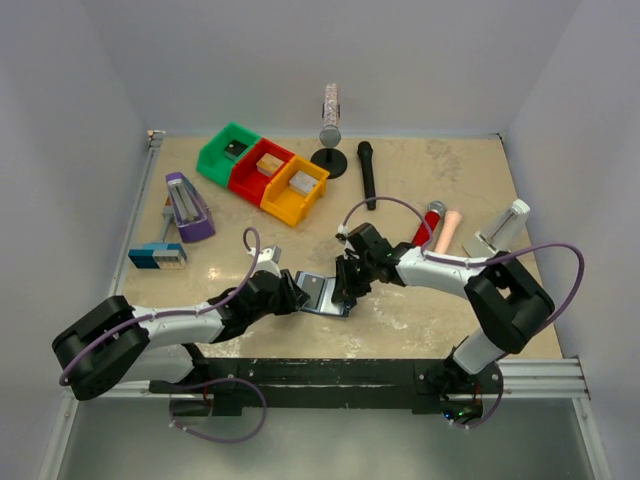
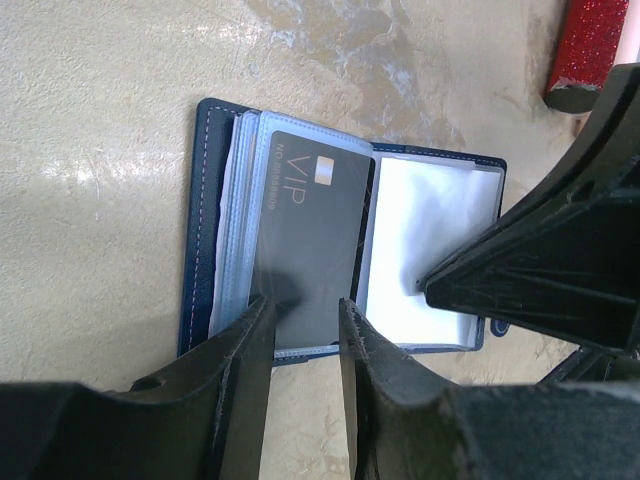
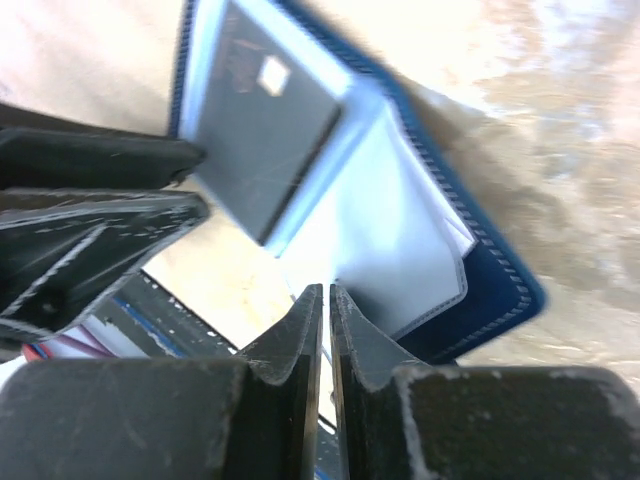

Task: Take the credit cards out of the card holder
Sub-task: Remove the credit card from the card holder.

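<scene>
starting at the near edge, we see both arms reach inward over the table (image 1: 400, 325). the wallet (image 2: 195, 250) lies open and flat on it, between the two pincers. a black card (image 2: 310, 230) sits in a clear sleeve on the half nearer the left arm. the left pincer (image 2: 305, 305) hangs partly open over the near end of that card, its fingers by the card's two corners, gripping nothing. the right pincer (image 3: 326, 292) has its jaws almost together at the edge of the pale sleeve on the other half; we cannot tell whether it pinches that sleeve. farther back stand a green bin (image 1: 228, 152), a red bin (image 1: 260, 170) and a yellow bin (image 1: 293, 190) in a row, with a black microphone (image 1: 367, 172) to the right of them.
</scene>
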Robot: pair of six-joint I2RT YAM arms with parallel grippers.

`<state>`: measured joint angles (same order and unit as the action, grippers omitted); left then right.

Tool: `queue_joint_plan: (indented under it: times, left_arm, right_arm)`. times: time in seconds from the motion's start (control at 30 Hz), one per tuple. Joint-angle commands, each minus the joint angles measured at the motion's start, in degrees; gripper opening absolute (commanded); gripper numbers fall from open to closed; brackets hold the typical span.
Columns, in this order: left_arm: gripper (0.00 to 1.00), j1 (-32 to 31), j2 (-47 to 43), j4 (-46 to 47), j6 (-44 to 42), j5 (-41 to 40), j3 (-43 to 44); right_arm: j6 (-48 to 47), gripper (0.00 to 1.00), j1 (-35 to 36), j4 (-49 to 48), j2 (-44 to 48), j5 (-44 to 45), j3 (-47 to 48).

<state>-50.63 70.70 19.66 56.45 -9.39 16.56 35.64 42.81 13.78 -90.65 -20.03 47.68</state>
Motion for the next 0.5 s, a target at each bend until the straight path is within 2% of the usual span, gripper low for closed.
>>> queue_joint_plan:
  times: [0.0,0.47]
  left_arm:
    - [0.36,0.2,0.1,0.6,0.6,-1.2,-0.8]
    - [0.38,0.2,-1.5,-1.8,0.5,-0.4,-1.2]
  right_arm:
    - [-0.1,0.11,-1.6,-3.6,-0.8,-0.3,-1.4]
    - [-3.0,0.1,-4.9,-4.1,-5.8,-0.6,-0.4]
